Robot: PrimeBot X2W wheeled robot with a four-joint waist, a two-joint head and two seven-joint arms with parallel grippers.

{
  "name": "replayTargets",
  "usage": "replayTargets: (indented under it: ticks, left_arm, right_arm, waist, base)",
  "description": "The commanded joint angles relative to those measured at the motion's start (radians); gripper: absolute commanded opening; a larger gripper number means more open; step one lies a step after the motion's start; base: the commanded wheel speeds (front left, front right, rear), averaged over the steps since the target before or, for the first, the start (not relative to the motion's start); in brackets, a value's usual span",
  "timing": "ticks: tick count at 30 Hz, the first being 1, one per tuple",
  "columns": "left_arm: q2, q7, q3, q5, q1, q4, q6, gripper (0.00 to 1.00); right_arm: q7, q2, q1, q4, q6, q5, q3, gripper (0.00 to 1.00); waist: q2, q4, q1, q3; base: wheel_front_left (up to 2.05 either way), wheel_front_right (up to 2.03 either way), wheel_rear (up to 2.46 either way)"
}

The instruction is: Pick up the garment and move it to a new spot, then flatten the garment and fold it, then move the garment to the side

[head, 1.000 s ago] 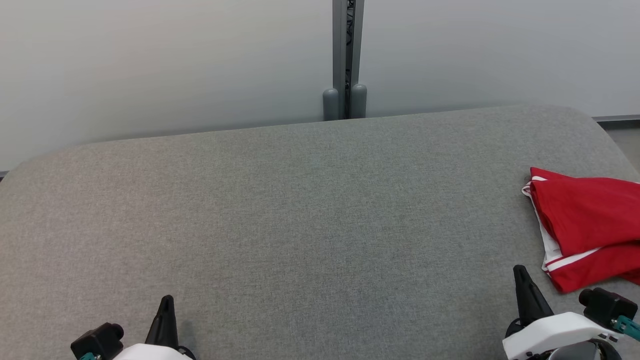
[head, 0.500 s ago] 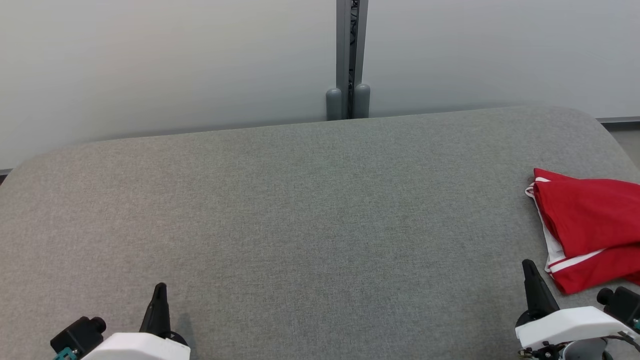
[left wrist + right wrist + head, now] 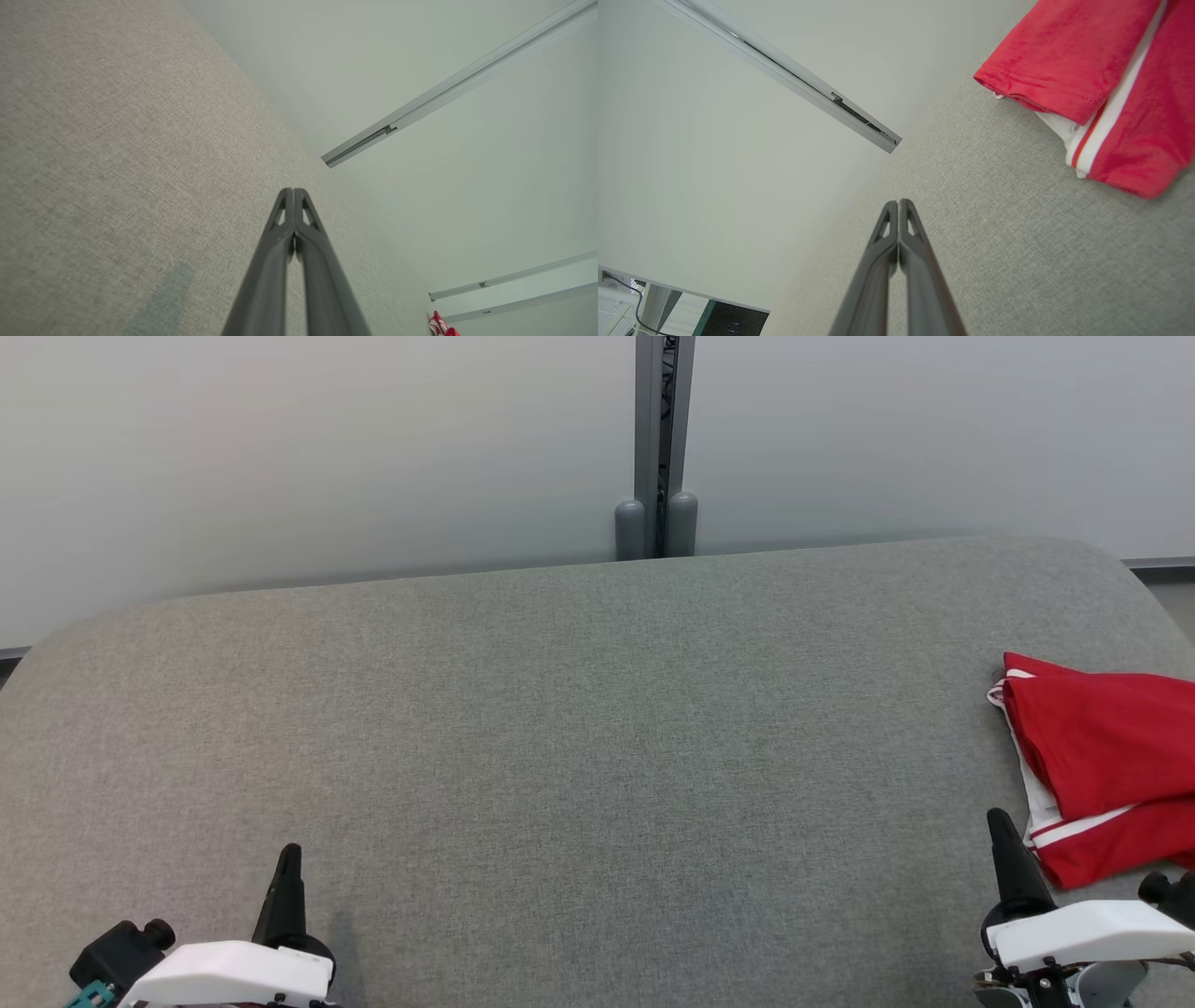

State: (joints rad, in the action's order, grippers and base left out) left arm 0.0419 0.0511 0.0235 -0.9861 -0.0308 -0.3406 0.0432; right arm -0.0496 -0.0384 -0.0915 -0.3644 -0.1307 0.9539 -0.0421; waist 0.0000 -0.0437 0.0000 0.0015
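Garment (image 3: 1106, 756) first: red with white stripe trim, folded into a rough bundle and laid flat at the far right of the grey pad (image 3: 579, 728), where it's cut off by the right edge of the head view. A white inner layer can be seen poking out along its left side, and a stitched red hem is shown up close in the right wrist view. It isn't gripped or touched by anything.

At the near right, the right gripper (image 3: 999, 819) is parked just beside the garment's near-left corner but clear of it. Its two dark fingers (image 3: 875, 280) are pressed together tip to tip, with nothing caught between them. That's seen plainly from its wrist camera, where the tips are pointed over bare pad and the garment is off to one side.

At the near left, the left gripper (image 3: 289, 852) is kept well apart from the garment. Same story there: tips closed flat against each other, nothing held, bare pad beneath. In that wrist view the garment is glimpsed as a tiny red scrap at the bottom edge.

The pad is covered in grey woven cloth and rounded at its far corners. Behind it, a pale wall (image 3: 280, 457) is split by a grey upright post (image 3: 661, 420), and two short grey caps (image 3: 630, 527) are set at the post's foot, right at the pad's far edge.
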Motion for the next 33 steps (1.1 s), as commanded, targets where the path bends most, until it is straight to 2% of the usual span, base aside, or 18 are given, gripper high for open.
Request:
replayTargets:
  ticks: [1, 33]
  left_arm:
    - [0.007, -0.008, 0.009, -0.027, -0.034, 0.016, 0.008, 0.0]
    - [0.009, -0.089, 0.053, -0.334, -0.06, 0.059, 0.05, 0.0]
  right_arm:
    - [0.009, -0.009, -0.018, 0.02, 0.0, 0.031, -0.005, 0.0]
    - [0.09, -0.013, -0.022, 0.074, 0.0, 0.353, -0.04, 0.0]
  waist:
    - [0.0, 0.001, 0.0, 0.0]
    - [0.0, 0.019, 0.0, 0.001]
  base:
    - [0.0, 0.0, 0.0]
    - [0.0, 0.0, 0.0]
